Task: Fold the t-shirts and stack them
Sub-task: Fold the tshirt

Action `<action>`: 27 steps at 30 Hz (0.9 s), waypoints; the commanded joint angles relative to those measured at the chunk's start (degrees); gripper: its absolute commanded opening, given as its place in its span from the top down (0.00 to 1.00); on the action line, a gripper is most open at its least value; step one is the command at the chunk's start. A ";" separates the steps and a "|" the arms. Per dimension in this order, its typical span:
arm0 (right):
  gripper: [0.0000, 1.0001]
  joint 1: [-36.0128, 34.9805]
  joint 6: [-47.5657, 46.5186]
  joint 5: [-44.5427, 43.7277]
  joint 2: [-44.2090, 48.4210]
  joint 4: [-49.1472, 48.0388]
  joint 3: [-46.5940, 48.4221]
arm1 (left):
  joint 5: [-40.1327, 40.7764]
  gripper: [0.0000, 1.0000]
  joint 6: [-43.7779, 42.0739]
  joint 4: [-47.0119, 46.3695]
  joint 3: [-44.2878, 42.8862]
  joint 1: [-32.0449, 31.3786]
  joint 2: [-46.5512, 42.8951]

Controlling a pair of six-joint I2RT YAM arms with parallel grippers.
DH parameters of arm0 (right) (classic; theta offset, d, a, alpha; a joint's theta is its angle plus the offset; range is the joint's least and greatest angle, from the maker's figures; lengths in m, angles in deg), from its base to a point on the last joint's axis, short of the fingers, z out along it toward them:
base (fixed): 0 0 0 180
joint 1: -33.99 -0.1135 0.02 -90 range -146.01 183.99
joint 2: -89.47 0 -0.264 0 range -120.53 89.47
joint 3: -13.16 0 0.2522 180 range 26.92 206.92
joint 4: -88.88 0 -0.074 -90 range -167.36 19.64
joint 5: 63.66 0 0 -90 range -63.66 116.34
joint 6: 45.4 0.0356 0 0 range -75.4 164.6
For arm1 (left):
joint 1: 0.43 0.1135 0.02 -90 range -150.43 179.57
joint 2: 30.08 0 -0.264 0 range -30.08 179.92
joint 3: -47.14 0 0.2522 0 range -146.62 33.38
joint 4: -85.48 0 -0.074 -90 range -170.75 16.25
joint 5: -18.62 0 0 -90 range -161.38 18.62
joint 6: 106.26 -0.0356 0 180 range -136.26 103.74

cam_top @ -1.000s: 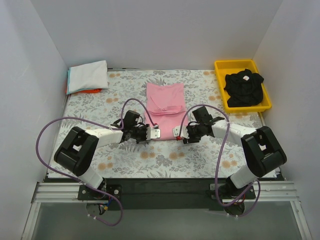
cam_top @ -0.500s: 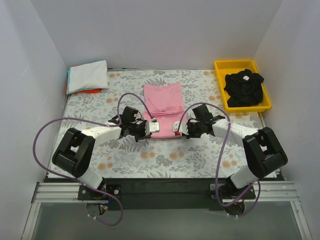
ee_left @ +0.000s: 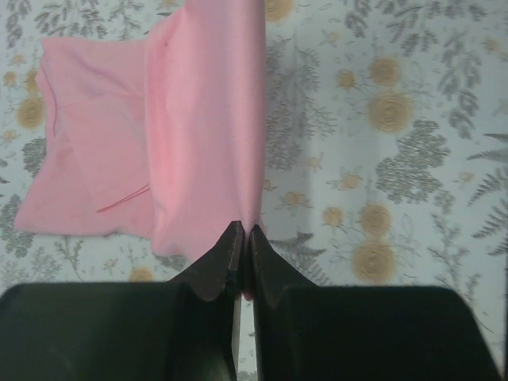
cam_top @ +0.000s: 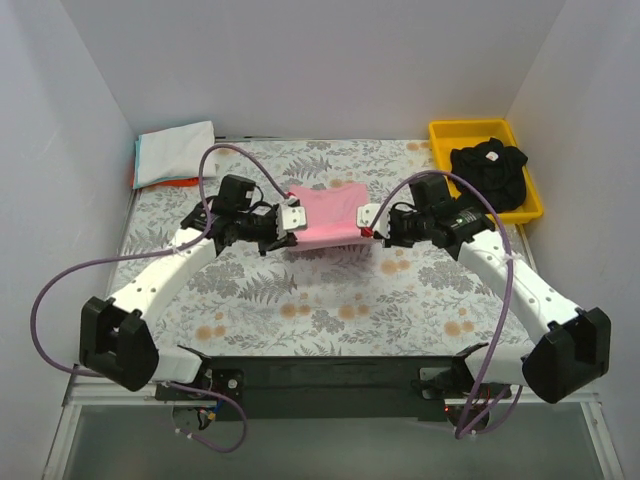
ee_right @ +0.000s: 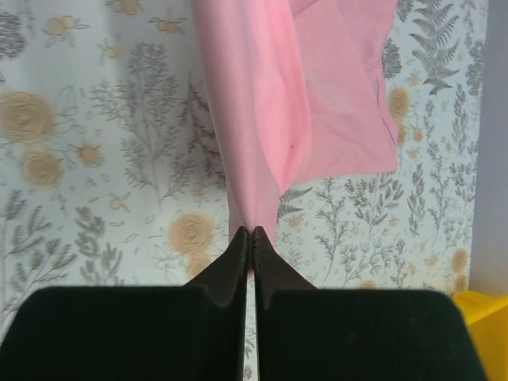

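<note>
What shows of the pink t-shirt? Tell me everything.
The pink t-shirt is soft, plain light pink cloth, mid-fold on the floral table cloth. The left gripper and right gripper each pinch one end of a lifted edge, taut between them; the rest lies on the cloth in folded layers.

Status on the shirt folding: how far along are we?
Done: a folded stack, white over pale blue and orange, sits at the far-left corner. In hand: the left gripper and right gripper are both shut on the near edge of the pink shirt, raised mid-fold. Left: finish that fold, stack it, then do the black shirt, crumpled in the yellow tray.
</note>
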 commanded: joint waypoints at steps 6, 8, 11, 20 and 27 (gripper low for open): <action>0.99 -5.17 3.97 4.50 12.40 17.99 1.72 | -10.64 1.00 1.85 22.94 -2.12 -0.29 -14.48; 0.99 -5.08 3.72 3.80 10.58 18.44 3.75 | -10.03 1.00 4.13 22.94 -3.61 -0.29 -14.40; 0.99 -5.08 1.00 2.31 6.28 18.26 4.02 | -7.75 1.00 4.84 19.97 -4.06 -0.29 -11.95; 0.99 -0.95 -3.67 5.02 -10.50 13.70 8.13 | -6.51 1.00 4.59 5.19 0.95 5.49 1.13; 0.99 -0.69 -1.12 10.39 -24.23 13.61 14.82 | -5.54 1.00 2.03 2.73 2.89 6.91 9.76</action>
